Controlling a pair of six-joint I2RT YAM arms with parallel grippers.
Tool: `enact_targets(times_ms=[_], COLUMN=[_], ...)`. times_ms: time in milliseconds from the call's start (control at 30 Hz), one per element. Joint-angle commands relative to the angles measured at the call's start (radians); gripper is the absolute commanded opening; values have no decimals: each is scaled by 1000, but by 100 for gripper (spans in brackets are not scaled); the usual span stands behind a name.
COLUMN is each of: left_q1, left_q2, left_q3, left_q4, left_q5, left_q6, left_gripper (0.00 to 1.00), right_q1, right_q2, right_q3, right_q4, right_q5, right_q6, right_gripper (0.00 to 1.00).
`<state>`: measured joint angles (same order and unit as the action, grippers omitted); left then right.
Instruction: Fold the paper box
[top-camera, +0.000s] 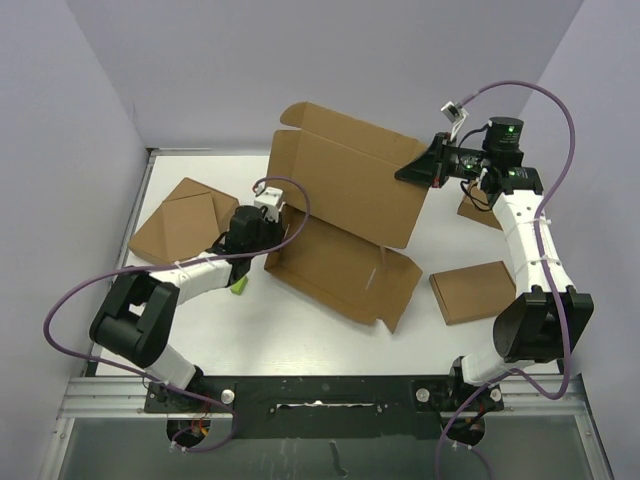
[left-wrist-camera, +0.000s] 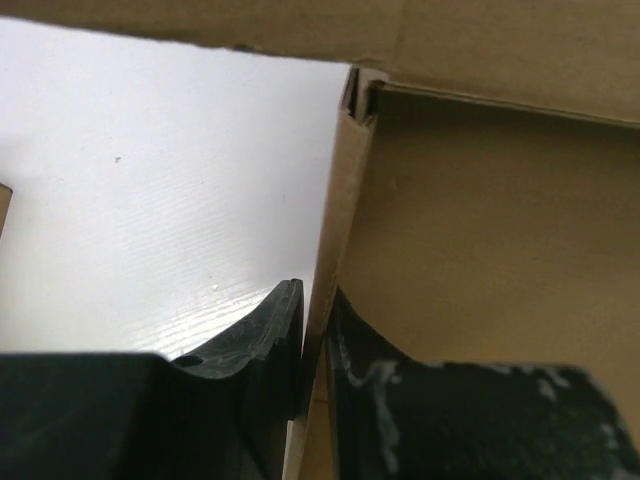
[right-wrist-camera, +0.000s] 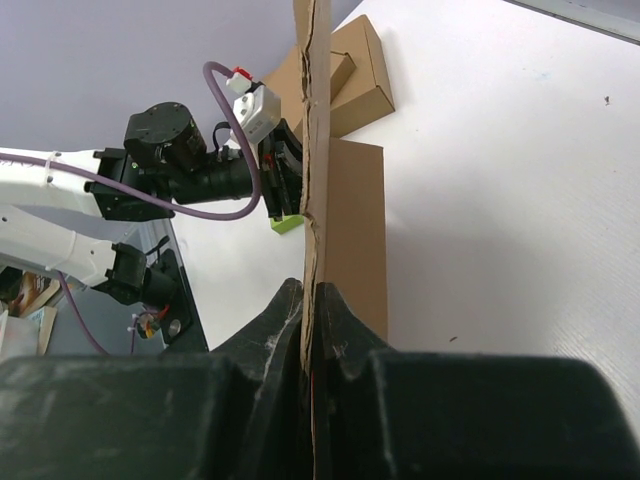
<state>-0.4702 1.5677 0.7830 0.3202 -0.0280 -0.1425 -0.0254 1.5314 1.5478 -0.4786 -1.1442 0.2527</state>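
The paper box (top-camera: 345, 185) sits in the middle of the white table (top-camera: 260, 325), half opened. Its lower part lies flat on the surface with low flaps at the edges, and one large panel stands up from it, tilted towards the back wall. What shows of its inside is plain brown cardboard. The left gripper (left-wrist-camera: 313, 292) is clamped on the thin upright side wall at the box's left edge, one finger outside over the table and the other inside the box. The left arm (top-camera: 135, 315) lies low, its elbow out near the left side and its forearm reaching to the right towards the box. The right gripper (right-wrist-camera: 308, 290) is pinched on the right edge of the raised panel, which rises straight up between its fingers in the right wrist view. The right arm (top-camera: 525, 240) rises from its base, runs back along the right side and bends left at the wrist to meet that edge. A small green block (top-camera: 240, 287) rests on the table just beside the left gripper. A flat brown box (top-camera: 185, 220) lies to the left of the paper box, a second flat box (top-camera: 472, 291) lies to its right, and a third brown piece (top-camera: 478, 212) is partly hidden behind the right arm.
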Motion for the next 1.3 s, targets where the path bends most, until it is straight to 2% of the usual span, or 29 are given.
enact_targets(times_ms=[0,100,200,333,400,700,833,1167,1267], left_q1=[-2,-4,-4,-4,-4,-5,-4,-5,-7], left_q2=[39,47,36,-3,-21,-7,9,34,42], left_q3=[51,49,36,7,-25,-70,-65,-6,-6], left_q4=[65,70,75,63,51,43,54,27,18], left_q5=[-15,-11,10,25,28,12,1,0,-25], left_q6=[4,4,7,11,14,6,2,7,10], left_gripper=[8,6,9,30,35,35,27,30,12], right_q1=[-6,-8,-10,-14,-13,-13,-13,-13,-14], right_q2=[-20,-23,-23,-22,-22,-25,-27,-25,-26], right_q3=[1,-1,-1,-2,-2,-1,-1,-3,-3], right_q4=[48,50,50,53,57,61,61,61,61], right_q5=[-38,-38,-39,-43,-43,-46,-47,-48,-48], right_q6=[22,21,21,25,27,36,36,34,33], right_gripper=[0,0,0,0,0,0,0,0,0])
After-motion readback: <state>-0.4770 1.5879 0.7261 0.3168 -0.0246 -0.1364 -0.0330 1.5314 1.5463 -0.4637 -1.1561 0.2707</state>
